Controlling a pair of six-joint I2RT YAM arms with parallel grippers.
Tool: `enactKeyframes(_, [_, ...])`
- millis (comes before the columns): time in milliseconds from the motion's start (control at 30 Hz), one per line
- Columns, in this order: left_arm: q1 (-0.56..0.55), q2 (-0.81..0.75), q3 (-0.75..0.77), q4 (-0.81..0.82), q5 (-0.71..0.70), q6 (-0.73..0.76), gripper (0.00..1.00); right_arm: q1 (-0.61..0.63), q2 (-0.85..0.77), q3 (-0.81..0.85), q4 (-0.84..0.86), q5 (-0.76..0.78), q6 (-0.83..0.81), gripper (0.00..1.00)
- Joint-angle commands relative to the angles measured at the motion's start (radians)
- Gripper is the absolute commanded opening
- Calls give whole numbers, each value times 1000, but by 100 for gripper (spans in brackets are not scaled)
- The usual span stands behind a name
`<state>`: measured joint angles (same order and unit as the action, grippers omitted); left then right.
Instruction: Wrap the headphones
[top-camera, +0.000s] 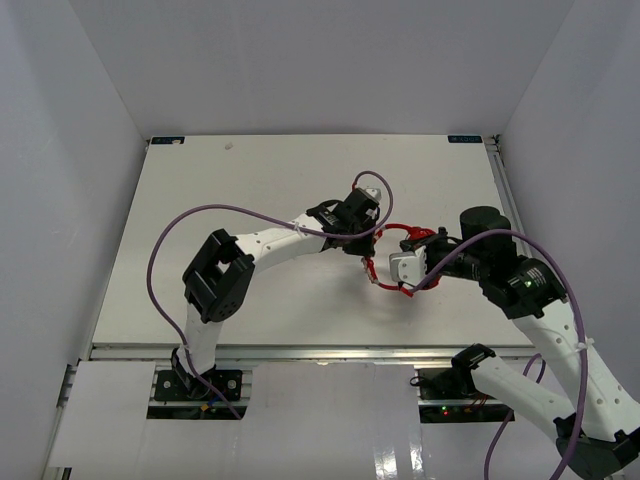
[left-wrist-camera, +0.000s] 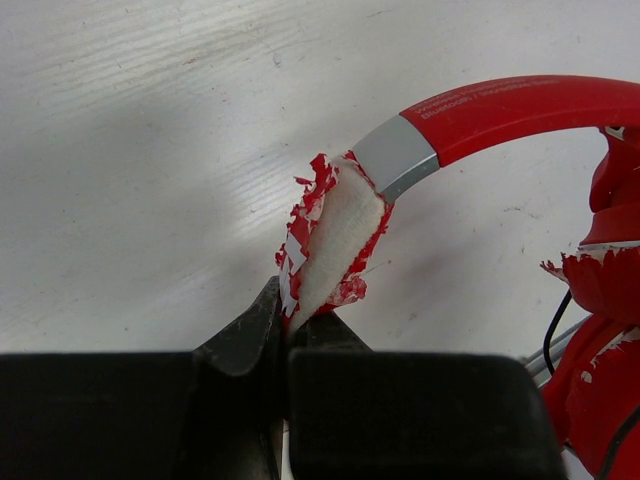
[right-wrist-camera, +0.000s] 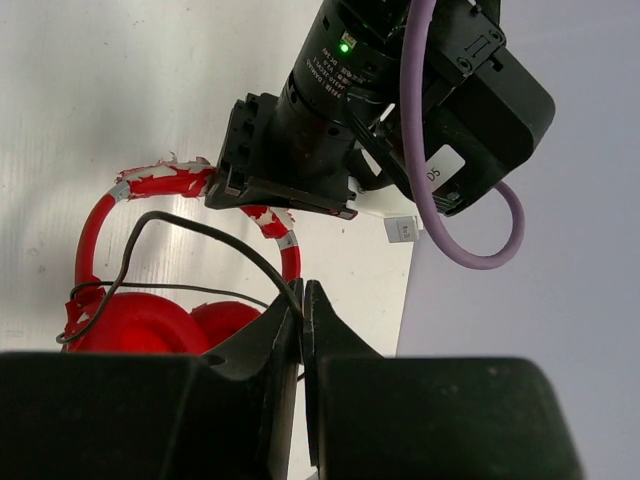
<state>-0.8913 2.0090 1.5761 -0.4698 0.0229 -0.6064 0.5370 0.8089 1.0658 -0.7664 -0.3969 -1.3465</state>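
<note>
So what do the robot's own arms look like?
Both the left arm and the right arm have white shells on the long segments and chunky black joints. A thick purple cable loops loosely along each one. The left pincer and right pincer are black, each with two flat tapering fingers. A small green light glows on the left wrist's black cylinder, near a white label.

Left arm (top-camera: 270, 243) reaching forward-right, jaws pinched shut, right arm (top-camera: 528, 288) bent inward, jaws seemingly closed
</note>
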Motion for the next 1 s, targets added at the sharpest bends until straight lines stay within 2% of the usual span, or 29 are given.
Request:
enactKeyframes(0, [-5,-48,47,56,61,-33,0,17,-9,-38,70,12,20,8])
enactKeyframes(233, [-5,-55,71,57,120,-32,0,52,-26,-117,71,84,-35,8])
enactKeyframes(533, [-19,-54,45,57,155,-7,0,59,-1,-178,337,300,100,8])
enactKeyframes(667, [-25,-83,6,59,151,6,0,55,12,-175,431,373,140,8])
enactKeyframes(967, [-32,-221,-176,114,129,17,0,13,6,-163,448,383,181,8])
